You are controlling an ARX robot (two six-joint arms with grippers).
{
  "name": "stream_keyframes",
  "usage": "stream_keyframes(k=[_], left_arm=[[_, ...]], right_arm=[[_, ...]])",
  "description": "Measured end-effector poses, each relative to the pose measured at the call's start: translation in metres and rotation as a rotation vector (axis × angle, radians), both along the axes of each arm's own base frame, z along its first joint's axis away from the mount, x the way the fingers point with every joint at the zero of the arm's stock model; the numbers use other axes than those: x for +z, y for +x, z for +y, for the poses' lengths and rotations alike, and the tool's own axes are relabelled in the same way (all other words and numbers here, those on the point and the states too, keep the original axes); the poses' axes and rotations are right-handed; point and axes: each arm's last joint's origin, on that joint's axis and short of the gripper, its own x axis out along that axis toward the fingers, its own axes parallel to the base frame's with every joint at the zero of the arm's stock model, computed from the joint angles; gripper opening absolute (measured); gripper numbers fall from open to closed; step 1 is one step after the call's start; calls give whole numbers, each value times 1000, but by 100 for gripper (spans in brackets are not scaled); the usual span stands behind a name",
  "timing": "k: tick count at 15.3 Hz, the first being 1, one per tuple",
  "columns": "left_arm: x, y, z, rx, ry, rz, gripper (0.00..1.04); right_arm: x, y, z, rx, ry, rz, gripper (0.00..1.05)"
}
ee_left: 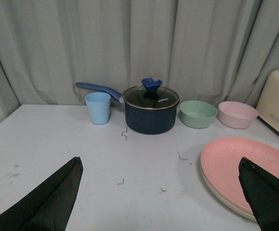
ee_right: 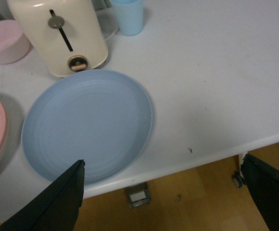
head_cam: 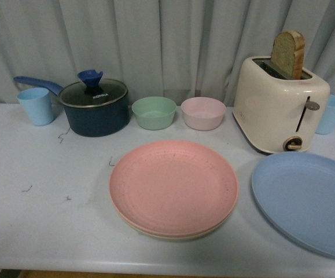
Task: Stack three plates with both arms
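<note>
The pink plate [head_cam: 173, 184] lies at the table's middle front, stacked on the beige plate [head_cam: 176, 235], of which only the rim shows. To its right the blue plate [head_cam: 306, 200] lies alone, near the table's front edge. Neither arm appears in the front view. In the left wrist view my left gripper [ee_left: 159, 161] hangs open above bare table, with the pink plate [ee_left: 247, 166] by its one finger. The right gripper [ee_right: 163, 160] is open over the table's edge, beside the blue plate [ee_right: 86, 122]. Both grippers hold nothing.
Along the back stand a light blue cup [head_cam: 36, 106], a dark saucepan [head_cam: 95, 107] with a glass lid, a green bowl [head_cam: 154, 112], a pink bowl [head_cam: 203, 113], a cream toaster [head_cam: 280, 104] with bread in it, and another blue cup [head_cam: 332, 114].
</note>
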Motion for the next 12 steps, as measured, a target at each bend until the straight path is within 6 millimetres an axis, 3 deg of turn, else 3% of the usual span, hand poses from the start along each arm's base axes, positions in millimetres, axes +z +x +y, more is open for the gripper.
stream_keyframes(k=[2, 4, 6, 9, 12], left_arm=[[0, 0, 0, 0, 0, 0, 98], [0, 0, 0, 0, 0, 0, 98], [0, 0, 0, 0, 0, 0, 98], [0, 0, 0, 0, 0, 0, 98], [0, 0, 0, 0, 0, 0, 98]], right_arm=[[-25, 69, -45, 11, 97, 170, 98], [-48, 109, -62, 46, 133, 226, 98], [-83, 152, -66, 115, 155, 312, 98], [-111, 180, -58, 166, 162, 370, 98], [-124, 206, -55, 174, 131, 375, 98]])
